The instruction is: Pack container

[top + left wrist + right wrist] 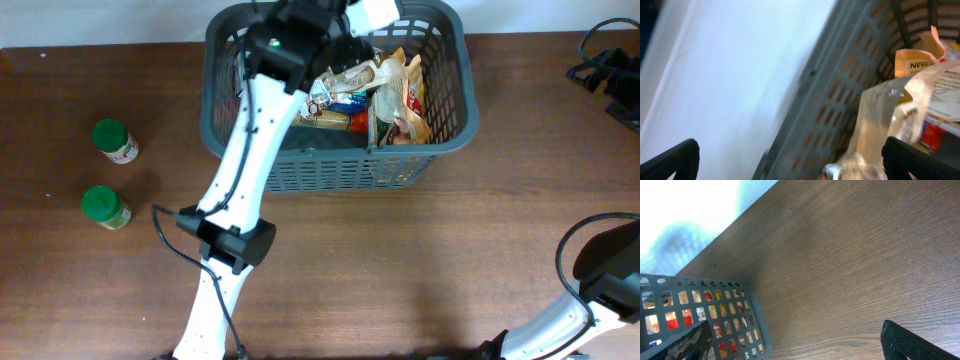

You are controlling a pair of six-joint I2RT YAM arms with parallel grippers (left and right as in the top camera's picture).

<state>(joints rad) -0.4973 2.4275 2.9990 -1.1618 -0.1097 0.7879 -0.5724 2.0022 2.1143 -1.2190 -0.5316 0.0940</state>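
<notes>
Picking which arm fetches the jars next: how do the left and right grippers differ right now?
The left gripper hangs over the basket, packets right beneath it; the right gripper hangs over bare table, the basket off to one side. The left arm reaches far; the right arm is out at the far right side. Both are wide open.

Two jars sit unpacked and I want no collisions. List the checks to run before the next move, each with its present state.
1. Left gripper open: ok, fingers spread wide over the basket.
2. Left gripper empty: ok, the clear bag lies in the basket below.
3. Basket upright on the table: ok.
4. All jars packed: not ok, two green-lidded jars stand on the table outside it.
5. Right gripper open and empty: ok, over bare wood beside the basket.
</notes>
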